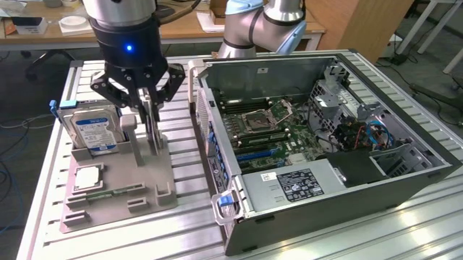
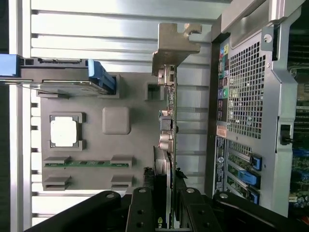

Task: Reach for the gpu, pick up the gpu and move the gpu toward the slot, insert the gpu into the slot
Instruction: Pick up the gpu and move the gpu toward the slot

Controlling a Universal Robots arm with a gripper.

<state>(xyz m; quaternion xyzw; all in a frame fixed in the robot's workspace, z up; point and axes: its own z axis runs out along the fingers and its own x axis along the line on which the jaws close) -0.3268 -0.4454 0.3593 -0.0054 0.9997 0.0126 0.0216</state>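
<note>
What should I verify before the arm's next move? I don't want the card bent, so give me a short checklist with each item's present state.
1. Gripper lined up on the gpu: ok, it straddles the card edge-on.
2. Grip closed on the gpu: ok, both sides look pressed against it in the wrist view.
3. gpu upright: ok, it hangs on edge from the gripper.
4. Hard drive clear of the gripper: ok, no contact seen.
5. Computer case open: ok, the motherboard is exposed.
6. Target slot unobstructed: cannot tell.
</note>
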